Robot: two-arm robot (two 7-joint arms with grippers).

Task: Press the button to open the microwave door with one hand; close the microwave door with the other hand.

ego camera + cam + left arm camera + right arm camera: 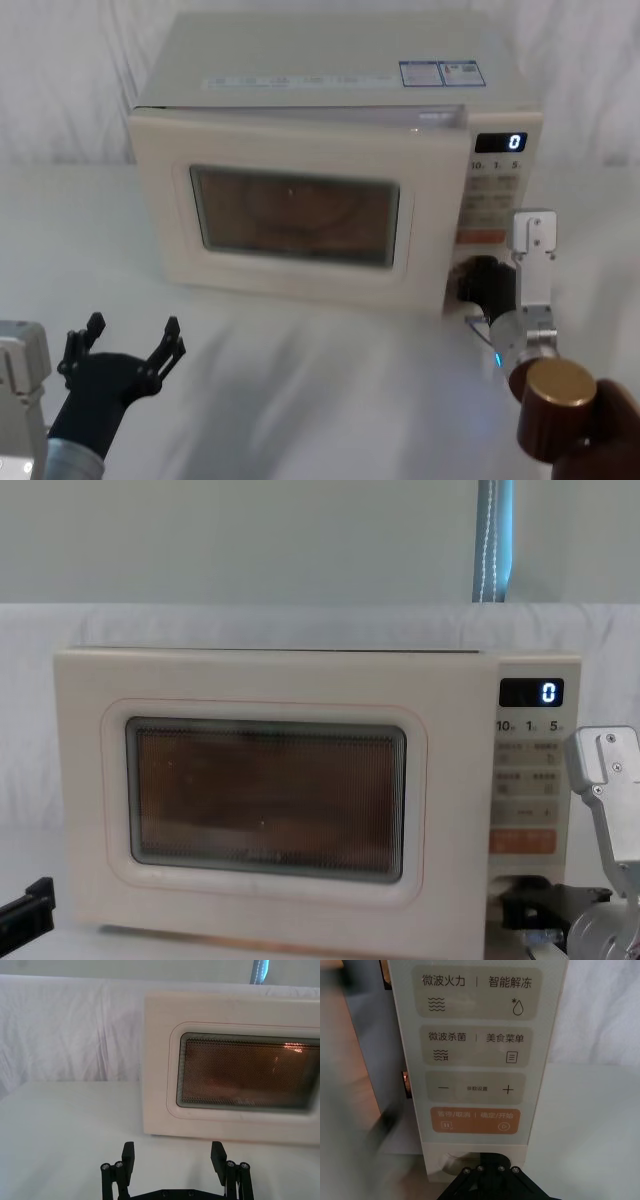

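The left pincer [128, 343] hovers wide open and empty over the white table [300, 380], well before the microwave door [290, 215] — ajar at its panel side. The right pincer [482, 285] presses against the button [452, 1164]; whether it is open I cannot tell.

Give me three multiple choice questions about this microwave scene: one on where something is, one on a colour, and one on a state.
1. Where is the right black tool? A at the foot of the narrow cream control panel; B raised high above everything; C at the dark window.
2. What colour is the wide key lowest among the printed ones? A green; B orange; C blue.
3. How is the left black tool? A shut on a cup; B shut, empty; C open.
Answers: A, the head view shows it against the panel's lower end; B, the right wrist view shows it orange; C, its fingers stand apart with nothing between.
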